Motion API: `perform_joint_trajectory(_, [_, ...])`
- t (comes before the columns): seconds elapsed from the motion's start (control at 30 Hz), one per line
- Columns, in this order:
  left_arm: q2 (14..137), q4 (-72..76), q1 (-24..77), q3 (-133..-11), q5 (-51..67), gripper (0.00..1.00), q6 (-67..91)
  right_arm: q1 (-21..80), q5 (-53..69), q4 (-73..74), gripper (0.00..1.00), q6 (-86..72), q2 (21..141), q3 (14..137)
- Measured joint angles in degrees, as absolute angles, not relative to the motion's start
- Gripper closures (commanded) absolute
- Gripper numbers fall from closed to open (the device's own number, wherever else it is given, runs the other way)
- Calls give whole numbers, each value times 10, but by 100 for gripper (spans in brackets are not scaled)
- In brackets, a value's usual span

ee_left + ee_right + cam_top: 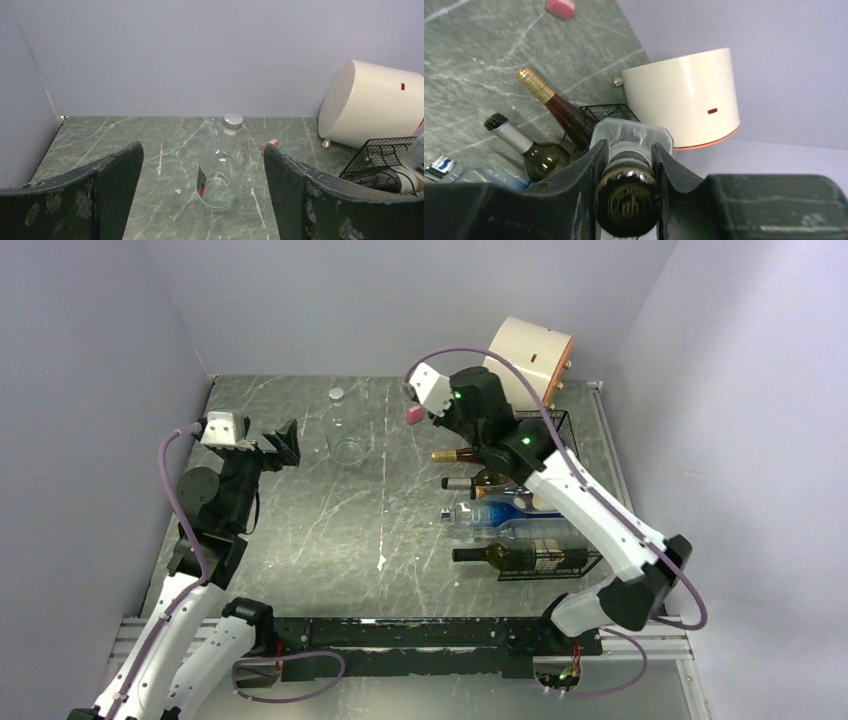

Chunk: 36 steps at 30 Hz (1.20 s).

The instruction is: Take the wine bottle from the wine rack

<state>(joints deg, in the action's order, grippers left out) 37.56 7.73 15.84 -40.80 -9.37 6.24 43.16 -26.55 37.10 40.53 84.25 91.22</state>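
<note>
My right tool is pressed onto the neck of the wine bottle. One finger sits on each side just behind its dark capped mouth, which faces the wrist camera. From above, my own arm covers this bottle, so I cannot tell whether it rests on the wine rack or hangs free of it. The rack stands on the right side of the table.

Obstructions noted:
- A gold-foiled bottle lies just beside the held neck.
- Next come a green bottle with a grey collar, a blue-labelled clear bottle, and a dark bottle at the near end. All their necks point toward the table's middle.
- A cream drum sits tilted just beyond the rack's far end, close behind my wrist.
- A pink piece lies on the table near the necks.

My left tool is spread wide and holds nothing. It faces an upright clear glass bottle that stands well apart from the rack.
</note>
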Motion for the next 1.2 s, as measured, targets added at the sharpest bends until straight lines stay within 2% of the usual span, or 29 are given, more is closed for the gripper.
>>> perform_joint_trajectory(0.33, [376, 77, 152, -408, -117, 7, 65, 432, -178, 334, 100, 318, 740, 910])
perform_joint_trajectory(0.7, [374, 74, 151, -408, -130, 7, 69, 442, -19, 255, 100, 148, 755, 898])
perform_joint_trajectory(0.9, [373, 72, 151, -408, -142, 7, 71, 485, 4, 170, 100, 60, 823, 894])
perform_joint_trajectory(1.2, [354, 71, 151, -408, -159, 7, 76, 535, -65, 112, 100, -47, 967, 897])
